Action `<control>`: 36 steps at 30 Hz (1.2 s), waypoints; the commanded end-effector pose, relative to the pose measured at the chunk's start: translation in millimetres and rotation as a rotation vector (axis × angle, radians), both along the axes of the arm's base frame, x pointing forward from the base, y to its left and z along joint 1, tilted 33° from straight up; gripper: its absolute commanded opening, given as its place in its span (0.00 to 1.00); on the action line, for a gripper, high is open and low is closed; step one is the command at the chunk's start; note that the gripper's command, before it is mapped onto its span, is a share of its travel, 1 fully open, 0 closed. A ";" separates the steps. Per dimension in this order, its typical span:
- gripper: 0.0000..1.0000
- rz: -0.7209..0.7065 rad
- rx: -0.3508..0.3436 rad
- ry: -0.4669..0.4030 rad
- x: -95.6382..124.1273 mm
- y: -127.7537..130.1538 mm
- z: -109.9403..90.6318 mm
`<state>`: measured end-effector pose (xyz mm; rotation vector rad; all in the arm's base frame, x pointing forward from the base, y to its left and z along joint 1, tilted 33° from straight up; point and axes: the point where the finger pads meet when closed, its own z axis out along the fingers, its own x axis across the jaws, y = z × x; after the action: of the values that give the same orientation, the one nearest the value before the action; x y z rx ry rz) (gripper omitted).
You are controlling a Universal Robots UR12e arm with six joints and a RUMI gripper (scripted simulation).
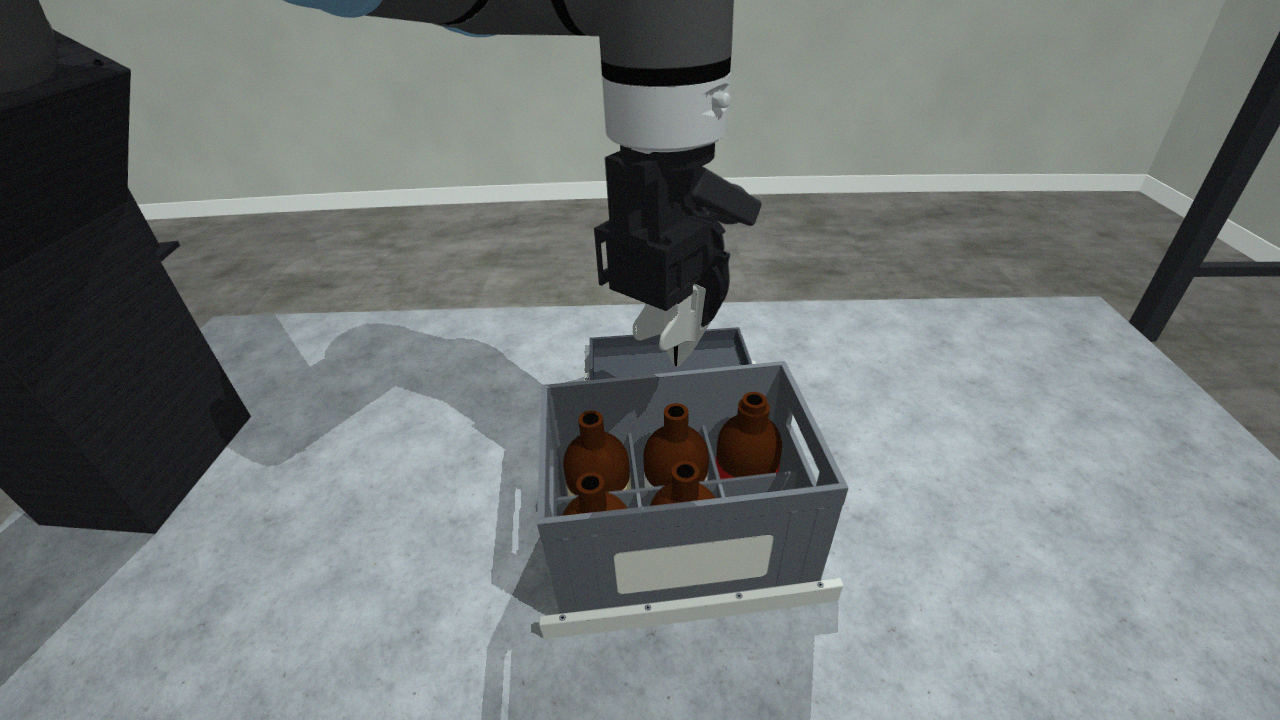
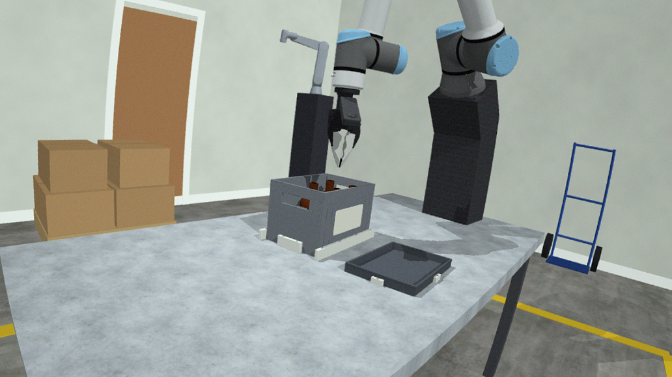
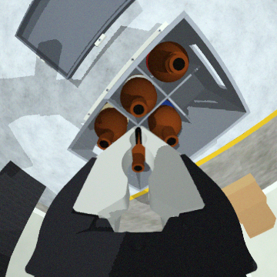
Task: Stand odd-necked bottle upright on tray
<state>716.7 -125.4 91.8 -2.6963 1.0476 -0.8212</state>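
Observation:
The grey crate (image 1: 572, 573) (image 2: 294, 231) (image 3: 231, 104) holds five upright brown bottles. The bottle at the back right in the top view (image 1: 749, 443) (image 3: 163, 58) looks wider around the neck below its opening than the others. Beside it in that row stand a middle bottle (image 1: 675, 454) (image 3: 138, 92) and a left bottle (image 1: 596, 461) (image 3: 109, 122). Two front bottles (image 1: 592, 503) (image 1: 684, 495) are partly hidden by the crate wall. The front right compartment is empty. The dark grey tray (image 1: 626, 360) (image 2: 396, 263) (image 3: 77, 31) bears no bottle. My gripper (image 1: 676, 356) (image 2: 340, 161) (image 3: 138, 128) is shut, empty, above the crate.
A pale strip (image 1: 689, 608) lies along the crate's near side in the top view, another (image 2: 345, 244) along its tray side. Small pale blocks (image 2: 377, 281) (image 3: 100, 40) edge the tray. The dark robot pedestal (image 1: 107, 358) (image 2: 457, 163) stands by the table.

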 end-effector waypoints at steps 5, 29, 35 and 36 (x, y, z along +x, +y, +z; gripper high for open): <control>0.00 0.000 0.000 -0.001 0.1 0.0 0.7; 0.00 0.000 0.000 -0.001 2.8 -2.9 2.3; 0.00 0.000 0.000 -0.001 47.6 -54.8 33.1; 0.00 0.000 0.000 -0.001 52.9 -61.6 37.5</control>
<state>739.1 -152.5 108.8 -2.6956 1.0485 -0.8246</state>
